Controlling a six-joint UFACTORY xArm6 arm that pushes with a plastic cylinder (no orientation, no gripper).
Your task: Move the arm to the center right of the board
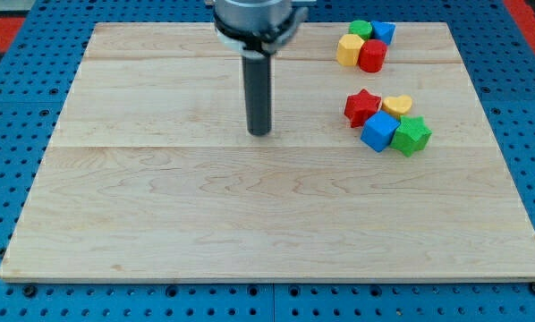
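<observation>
Standing over the middle of the board (160,215), slightly toward twelve o'clock, the rod's tip (260,133) rested on bare wood, with no block touching it. That tip was the thing to be moved, and its goal, the centre right of the board, lay out at three o'clock from it.

Directly on that line sat a tight cluster: a red star block (361,105) nearest the tip, a yellow heart-shaped block (397,104) just beyond it, a blue cube (379,131) below them and a green block (412,135) at the far side, all touching or nearly so. To do the step well, I judged, the tip ought to swing a little toward four or five o'clock first, pass beneath the blue and green blocks, then rise to the right edge's midpoint; a straight run would likely shove the red star into its neighbours.

A second cluster lay well apart at one o'clock, near the top edge: a yellow block (347,50), a red cylinder (372,55), a green block (361,29) and a blue block (384,32), packed together and out of the likely path.

No jaws existed on this arm, only the plain rod, so nothing could be said of them as released or clenched.

The board lay on a blue perforated desk (8,98). No brand, label or writing could be read anywhere.
</observation>
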